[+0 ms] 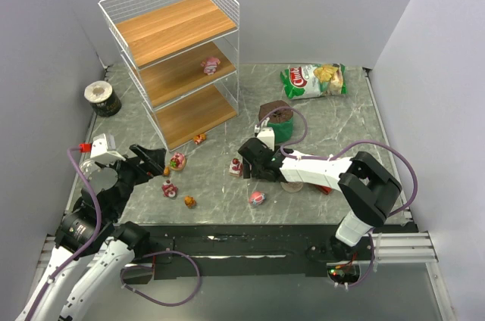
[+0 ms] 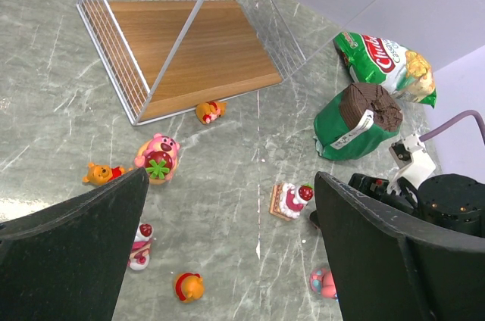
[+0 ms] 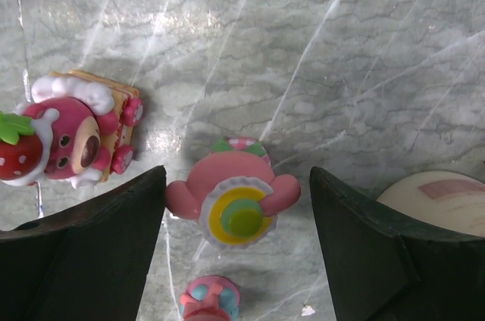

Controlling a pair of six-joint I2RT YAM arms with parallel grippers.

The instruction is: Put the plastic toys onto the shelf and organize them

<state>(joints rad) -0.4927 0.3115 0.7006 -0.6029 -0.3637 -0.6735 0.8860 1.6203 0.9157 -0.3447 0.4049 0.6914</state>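
Observation:
My right gripper (image 3: 236, 183) stands open low over the table, one finger on each side of a pink toy (image 3: 233, 204) with a yellow and green disc; small gaps show on both sides. Beside it lie a pink bear cake toy (image 3: 72, 128) and a pink-and-blue toy (image 3: 211, 300). My left gripper (image 2: 231, 249) hangs open above the table with nothing in it. Below it are a strawberry bear (image 2: 156, 158), small orange toys (image 2: 188, 288) and a red-and-white toy (image 2: 139, 245). One pink toy (image 1: 211, 65) sits on the middle tier of the shelf (image 1: 174, 29).
A green chip bag (image 1: 314, 79) lies at the back right. A green pouch with a brown top (image 1: 276, 120) stands just behind my right gripper (image 1: 246, 160). A dark roll (image 1: 101, 98) sits left of the shelf. A cream round object (image 3: 447, 200) lies by the right finger.

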